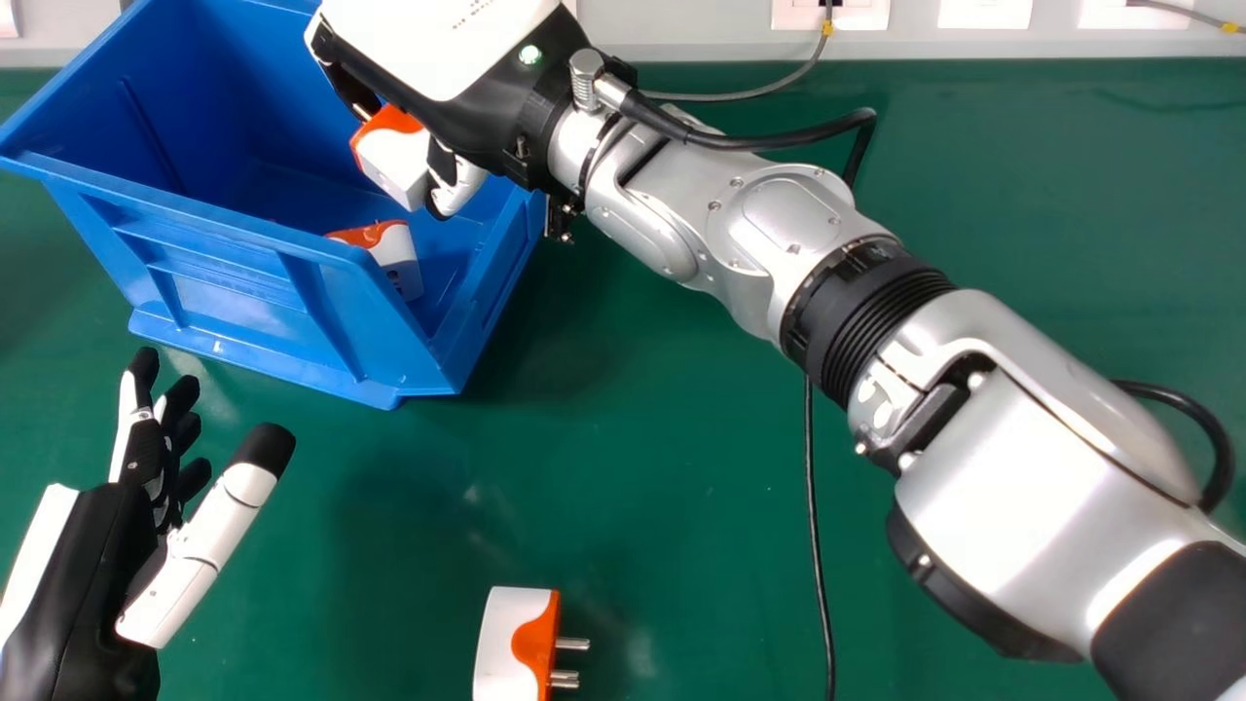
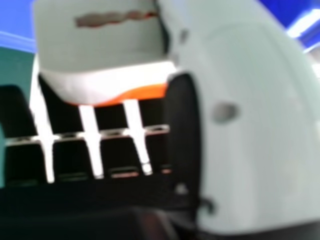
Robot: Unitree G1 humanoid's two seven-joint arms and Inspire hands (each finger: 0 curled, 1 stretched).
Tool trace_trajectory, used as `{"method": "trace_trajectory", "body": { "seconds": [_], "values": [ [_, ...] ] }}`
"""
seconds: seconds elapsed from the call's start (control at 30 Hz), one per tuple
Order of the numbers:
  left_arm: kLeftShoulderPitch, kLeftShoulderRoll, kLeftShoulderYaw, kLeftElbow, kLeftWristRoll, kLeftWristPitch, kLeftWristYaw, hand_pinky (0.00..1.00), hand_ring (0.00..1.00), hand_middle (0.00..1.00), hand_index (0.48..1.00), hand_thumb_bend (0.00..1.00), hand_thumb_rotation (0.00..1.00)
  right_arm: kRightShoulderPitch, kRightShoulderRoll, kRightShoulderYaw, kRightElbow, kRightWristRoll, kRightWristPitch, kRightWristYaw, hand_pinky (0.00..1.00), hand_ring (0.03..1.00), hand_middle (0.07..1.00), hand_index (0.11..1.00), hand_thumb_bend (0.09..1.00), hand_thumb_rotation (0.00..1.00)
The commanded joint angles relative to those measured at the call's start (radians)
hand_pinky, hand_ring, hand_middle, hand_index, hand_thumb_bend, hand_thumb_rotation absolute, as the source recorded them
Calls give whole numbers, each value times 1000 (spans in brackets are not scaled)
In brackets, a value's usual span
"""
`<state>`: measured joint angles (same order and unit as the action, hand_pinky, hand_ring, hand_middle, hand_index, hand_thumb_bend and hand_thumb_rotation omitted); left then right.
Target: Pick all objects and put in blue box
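Pinching: right hand (image 1: 438, 49) has held plug (image 1: 394, 161) over blue box (image 1: 243, 282); plug direction can't tell
Table plug (image 1: 501, 643): prongs point right, long axis near-far
Boxed plug (image 1: 394, 253): 1, inside
Left hand (image 1: 88, 574): spread, near box
Head view: prongs, 2
Right hand view: held plug's dark-streaked face, thumb beside it
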<state>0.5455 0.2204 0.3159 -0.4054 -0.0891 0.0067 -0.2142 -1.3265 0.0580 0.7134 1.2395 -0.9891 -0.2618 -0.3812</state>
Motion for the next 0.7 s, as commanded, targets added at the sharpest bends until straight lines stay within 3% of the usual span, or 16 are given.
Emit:
{"method": "trace_trajectory", "body": {
  "seconds": [0.0,0.4,0.57,0.6,0.63,0.67],
  "values": [
    [7,-1,1,-25,-4,-4,3,963,1000,1000,1000,826,730,-23,8,2,-5,13,16,-33,366,454,482,461,503,0],
    [13,-8,-7,-47,5,9,9,957,1000,1000,1000,825,724,-1,20,7,-4,30,24,-55,369,443,475,464,503,0],
    [13,-5,-10,-50,13,14,12,955,1000,1000,1000,827,722,15,27,-25,8,88,19,32,378,447,504,460,500,0],
    [13,-5,-10,-52,14,15,12,954,1000,1000,1000,829,722,17,29,-23,9,90,28,46,394,541,590,545,485,0],
    [13,-5,-11,-53,14,17,12,953,1000,1000,1000,830,721,17,30,-20,8,90,35,53,494,633,672,636,544,37],
    [13,-5,-11,-53,15,17,13,953,1000,1000,1000,830,721,17,29,-9,8,81,46,48,494,633,672,636,544,37]
  ]
}}
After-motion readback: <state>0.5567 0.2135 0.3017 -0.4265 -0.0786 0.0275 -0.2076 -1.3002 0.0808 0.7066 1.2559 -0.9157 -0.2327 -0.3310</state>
